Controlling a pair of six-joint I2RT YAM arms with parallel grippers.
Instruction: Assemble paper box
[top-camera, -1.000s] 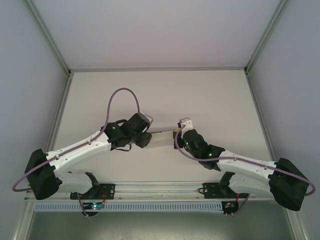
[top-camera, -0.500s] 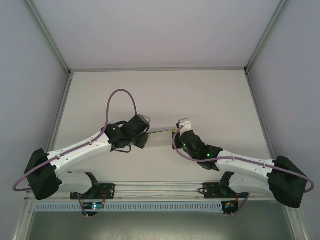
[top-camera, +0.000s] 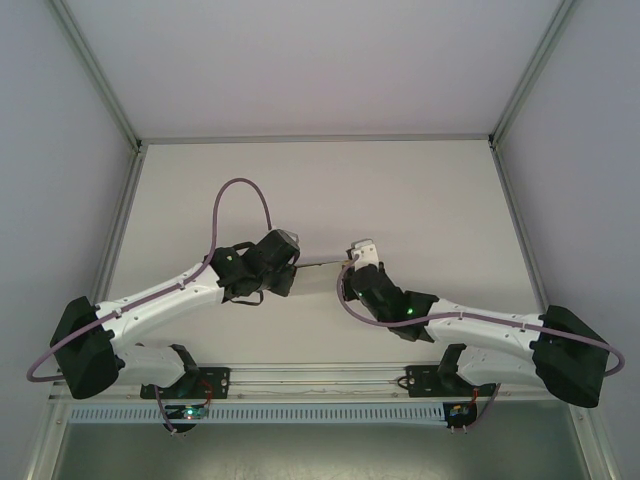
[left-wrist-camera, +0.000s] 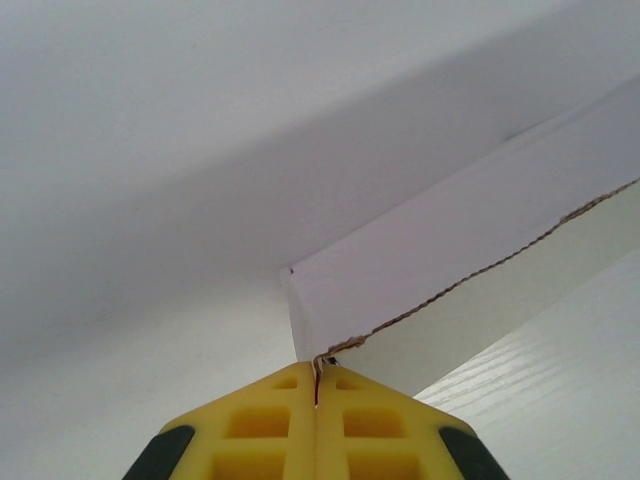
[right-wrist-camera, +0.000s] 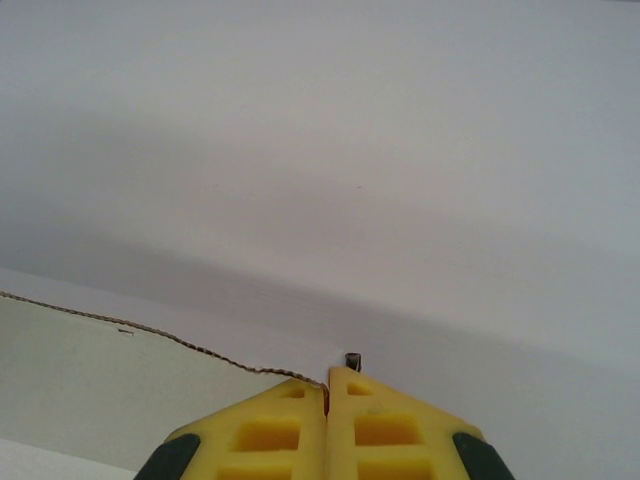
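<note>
Robot lab: aluminium-framed enclosure (top-camera: 105, 90)

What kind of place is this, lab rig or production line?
Likely a lab test cell: white table, plain walls in aluminium framing, left arm and right arm bolted to a near-edge rail.

Your arms (top-camera: 165, 297) reach inward, tips facing each other. Left gripper (left-wrist-camera: 316, 374) and right gripper (right-wrist-camera: 327, 386) each pinch tight on the box (left-wrist-camera: 430, 260).
</note>
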